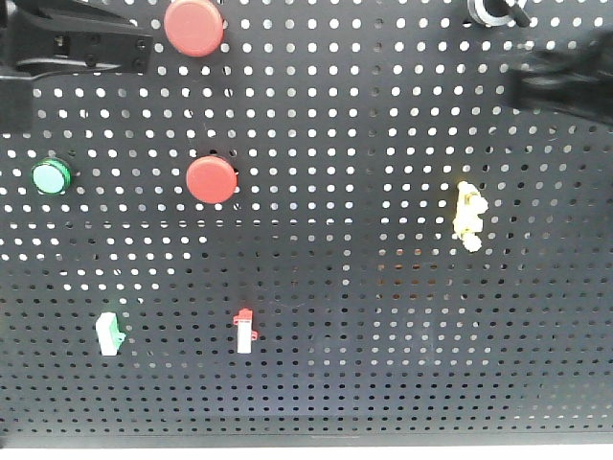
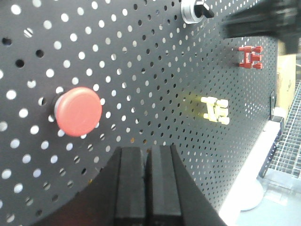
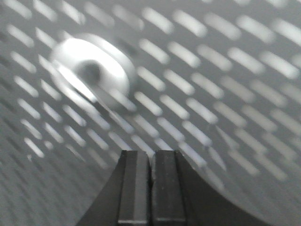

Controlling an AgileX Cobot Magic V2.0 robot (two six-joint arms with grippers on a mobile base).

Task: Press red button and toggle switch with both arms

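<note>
The larger red button (image 1: pixel 194 26) sits at the top of the black pegboard (image 1: pixel 345 287). My left gripper (image 1: pixel 144 48) is just left of it, apart from it. In the left wrist view my left gripper (image 2: pixel 146 149) is shut and empty, with the red button (image 2: pixel 78 111) ahead and to the left of its tips. The toggle switch (image 1: pixel 493 10) is at the top right edge. My right gripper (image 1: pixel 522 86), blurred, is below and right of it. In the right wrist view my right gripper (image 3: pixel 151 153) is shut and empty, with the blurred silver collar of the toggle switch (image 3: pixel 91 75) up to the left.
On the board are a smaller red button (image 1: pixel 211 179), a green button (image 1: pixel 50 176), a yellow lever (image 1: pixel 467 216), a white stick switch with a green tip (image 1: pixel 110 333) and one with a red tip (image 1: pixel 244 331). A red lever (image 2: pixel 250 56) shows in the left wrist view.
</note>
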